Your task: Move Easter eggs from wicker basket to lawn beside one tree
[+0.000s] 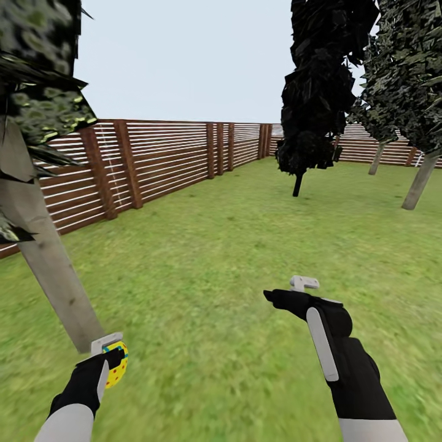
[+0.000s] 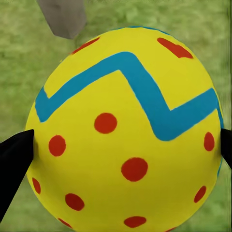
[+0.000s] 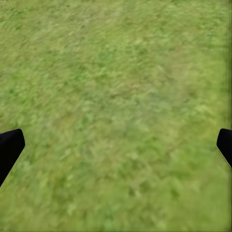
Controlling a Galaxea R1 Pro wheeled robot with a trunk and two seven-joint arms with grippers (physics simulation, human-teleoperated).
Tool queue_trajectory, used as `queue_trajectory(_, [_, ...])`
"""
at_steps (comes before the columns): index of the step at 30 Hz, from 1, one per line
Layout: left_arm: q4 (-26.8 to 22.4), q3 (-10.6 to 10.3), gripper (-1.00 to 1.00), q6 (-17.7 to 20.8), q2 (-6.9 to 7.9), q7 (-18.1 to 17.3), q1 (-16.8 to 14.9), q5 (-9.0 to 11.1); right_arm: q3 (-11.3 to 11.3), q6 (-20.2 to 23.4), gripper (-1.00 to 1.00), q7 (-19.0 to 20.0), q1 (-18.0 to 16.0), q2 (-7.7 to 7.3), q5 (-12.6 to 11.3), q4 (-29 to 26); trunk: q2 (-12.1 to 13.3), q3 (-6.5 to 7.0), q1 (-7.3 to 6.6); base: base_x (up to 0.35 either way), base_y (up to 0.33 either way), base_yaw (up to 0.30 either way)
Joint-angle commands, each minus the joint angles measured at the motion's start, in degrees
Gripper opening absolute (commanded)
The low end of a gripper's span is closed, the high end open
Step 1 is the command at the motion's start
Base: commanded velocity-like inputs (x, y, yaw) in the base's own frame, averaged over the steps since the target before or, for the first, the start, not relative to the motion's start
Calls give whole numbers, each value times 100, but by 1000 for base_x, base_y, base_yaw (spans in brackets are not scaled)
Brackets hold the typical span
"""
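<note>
My left gripper [image 1: 113,359] is shut on a yellow Easter egg [image 1: 118,365] with red dots and a blue zigzag band, held well above the lawn [image 1: 221,258] right beside the pale trunk of a tree [image 1: 52,264] at the left. In the left wrist view the egg [image 2: 125,130] sits between the black fingertips [image 2: 14,159], with the trunk's base [image 2: 63,17] just beyond it. My right gripper [image 1: 288,291] hangs open over bare grass [image 3: 116,106], nothing between its fingers. The wicker basket is out of view.
A brown slatted fence [image 1: 159,156] runs along the left and the back. An all-black tree [image 1: 316,92] stands mid-right, and two more pale-trunked trees [image 1: 420,178] stand at the far right.
</note>
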Motion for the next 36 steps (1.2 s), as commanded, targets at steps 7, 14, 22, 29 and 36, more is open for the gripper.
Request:
queue_trajectory(7, [-8, 23, -100, -28, 2, -2, -6, -22, -3, 13, 100, -46, -4, 2, -59, -14, -3, -6, 2, 253, -211, 0])
queue_trajectory(14, [-8, 23, -100, -52, 2, -1, -8, -22, -3, 12, 100, -38, -4, 2, -59, -54, -3, -1, 2, 264, -196, 45])
queue_trajectory(22, [-8, 23, -100, -53, 2, -5, -7, -22, -5, 12, 100, -37, -4, 2, -59, -59, -3, 14, 2, 283, -145, 170])
queue_trajectory(29, [-8, 23, -100, -66, 3, -7, -7, -22, -2, 12, 100, -37, -4, 2, -59, -62, -3, 19, 2, 323, -43, 41])
queue_trajectory(36, [-8, 23, -100, -95, 2, -10, -6, -22, 5, 12, 100, -37, -4, 2, -59, -64, -3, 51, 2, 326, -81, 205])
